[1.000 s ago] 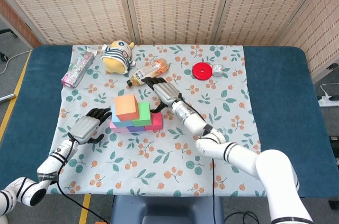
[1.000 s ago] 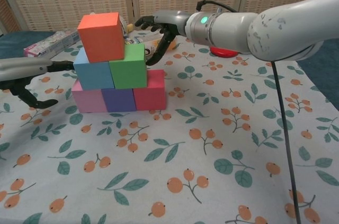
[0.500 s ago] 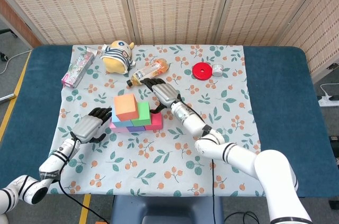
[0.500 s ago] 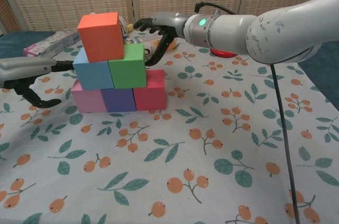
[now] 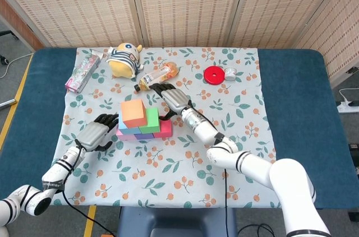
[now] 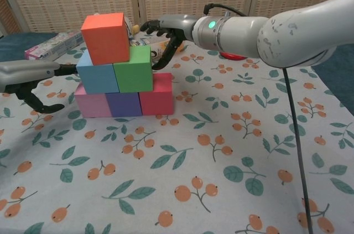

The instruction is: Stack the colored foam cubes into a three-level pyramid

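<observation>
cube stack between left hand and right hand, apparently apart

Foam cubes standing as a three-level pyramid
Pink, purple, red are sitting below; blue, green above; orange is topping.

My left hand and right hand both hover empty, fingers spread and loosely curled.
</observation>
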Controlling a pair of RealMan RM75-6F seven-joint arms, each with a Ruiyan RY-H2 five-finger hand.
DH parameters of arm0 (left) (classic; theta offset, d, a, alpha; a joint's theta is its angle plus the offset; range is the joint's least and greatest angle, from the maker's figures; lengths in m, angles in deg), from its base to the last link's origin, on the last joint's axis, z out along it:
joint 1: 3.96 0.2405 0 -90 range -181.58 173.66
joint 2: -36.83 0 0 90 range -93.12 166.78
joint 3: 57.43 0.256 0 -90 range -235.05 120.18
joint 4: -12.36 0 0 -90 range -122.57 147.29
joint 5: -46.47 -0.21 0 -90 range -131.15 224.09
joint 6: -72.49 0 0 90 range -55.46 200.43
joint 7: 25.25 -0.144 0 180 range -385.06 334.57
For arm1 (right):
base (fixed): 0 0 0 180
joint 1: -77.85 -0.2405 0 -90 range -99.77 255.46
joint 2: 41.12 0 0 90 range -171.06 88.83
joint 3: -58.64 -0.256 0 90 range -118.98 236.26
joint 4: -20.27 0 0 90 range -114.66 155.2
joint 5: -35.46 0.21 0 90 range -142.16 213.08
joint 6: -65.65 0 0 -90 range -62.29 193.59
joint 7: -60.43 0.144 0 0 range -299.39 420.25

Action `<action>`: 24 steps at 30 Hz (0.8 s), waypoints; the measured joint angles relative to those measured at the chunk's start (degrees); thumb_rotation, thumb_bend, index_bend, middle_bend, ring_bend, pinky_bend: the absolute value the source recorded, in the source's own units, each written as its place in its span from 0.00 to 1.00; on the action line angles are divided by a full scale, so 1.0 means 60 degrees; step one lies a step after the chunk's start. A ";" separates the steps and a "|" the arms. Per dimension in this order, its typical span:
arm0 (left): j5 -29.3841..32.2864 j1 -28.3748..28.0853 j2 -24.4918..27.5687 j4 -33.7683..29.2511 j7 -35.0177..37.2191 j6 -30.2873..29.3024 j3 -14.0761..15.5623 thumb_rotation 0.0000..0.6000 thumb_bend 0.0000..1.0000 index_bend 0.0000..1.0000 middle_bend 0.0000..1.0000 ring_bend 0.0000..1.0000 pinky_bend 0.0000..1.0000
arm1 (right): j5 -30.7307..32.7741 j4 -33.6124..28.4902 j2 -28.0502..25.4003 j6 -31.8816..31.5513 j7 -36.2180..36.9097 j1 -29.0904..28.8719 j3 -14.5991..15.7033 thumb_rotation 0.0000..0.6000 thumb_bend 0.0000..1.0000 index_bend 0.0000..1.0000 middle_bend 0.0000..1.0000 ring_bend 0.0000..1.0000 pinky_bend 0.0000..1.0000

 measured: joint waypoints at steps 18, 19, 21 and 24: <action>0.0263 0.0753 0.0728 -0.0503 0.0166 -0.0955 0.0047 1.00 0.45 0.08 0.00 0.00 0.06 | 0.0023 -0.1804 -0.1450 -0.0893 -0.0591 0.0963 0.0291 1.00 0.04 0.00 0.01 0.00 0.01; 0.0314 0.0912 0.0854 -0.0563 0.0194 -0.1175 0.0046 1.00 0.45 0.09 0.00 0.00 0.06 | -0.0007 -0.2076 -0.1704 -0.1070 -0.0669 0.1153 0.0364 1.00 0.04 0.00 0.01 0.00 0.02; 0.0432 0.1371 0.1141 -0.0699 0.0253 -0.1818 0.0046 1.00 0.44 0.10 0.00 0.00 0.06 | -0.0078 -0.2955 -0.2457 -0.1591 -0.0879 0.1711 0.0568 1.00 0.04 0.00 0.01 0.00 0.05; 0.0707 0.2194 0.1476 -0.0834 0.0346 -0.2831 0.0046 1.00 0.44 0.11 0.01 0.00 0.06 | -0.0213 -0.4556 -0.3813 -0.2649 -0.1176 0.2820 0.0967 1.00 0.04 0.00 0.01 0.00 0.05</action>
